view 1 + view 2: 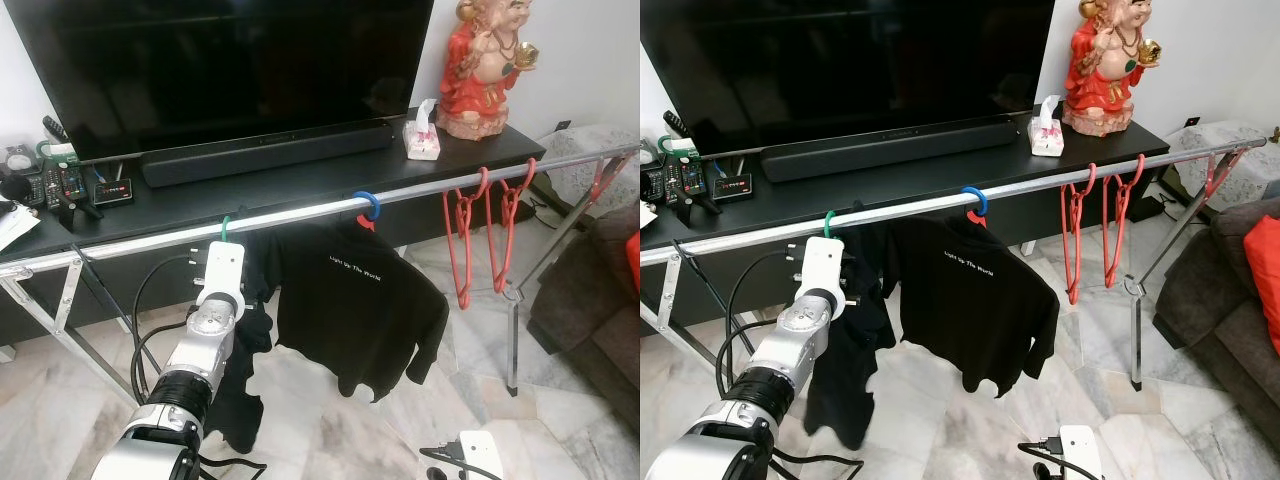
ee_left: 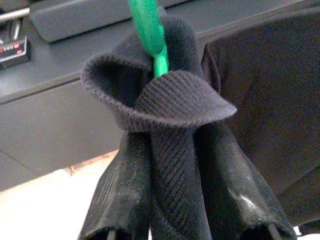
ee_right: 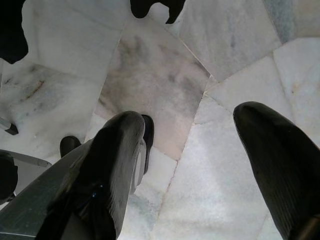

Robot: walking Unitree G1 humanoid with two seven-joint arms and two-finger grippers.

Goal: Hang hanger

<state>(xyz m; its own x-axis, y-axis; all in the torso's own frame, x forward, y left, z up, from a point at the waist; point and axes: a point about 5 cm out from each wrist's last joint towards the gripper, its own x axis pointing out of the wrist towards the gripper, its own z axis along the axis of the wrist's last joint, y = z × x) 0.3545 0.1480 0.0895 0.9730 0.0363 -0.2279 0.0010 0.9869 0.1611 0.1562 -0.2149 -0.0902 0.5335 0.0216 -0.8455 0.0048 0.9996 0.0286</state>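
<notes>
A green hanger [image 2: 150, 35] carries a dark ribbed garment [image 2: 175, 105]. My left gripper [image 2: 177, 160] is shut on the garment's collar just below the hanger's neck. The green hook [image 1: 226, 227] curls at the silver rail [image 1: 300, 212] of a drying rack, left of the middle; I cannot tell whether it rests on the rail. The garment [image 1: 845, 350] hangs down beside my left arm. My right gripper [image 3: 195, 150] hangs low and open over the marble floor, holding nothing.
On the same rail hang a black T-shirt [image 1: 350, 300] on a blue hanger [image 1: 367, 205] and two bare red hangers [image 1: 485, 230]. A black TV bench [image 1: 300, 175] with soundbar stands behind. A dark sofa [image 1: 600, 300] is at right.
</notes>
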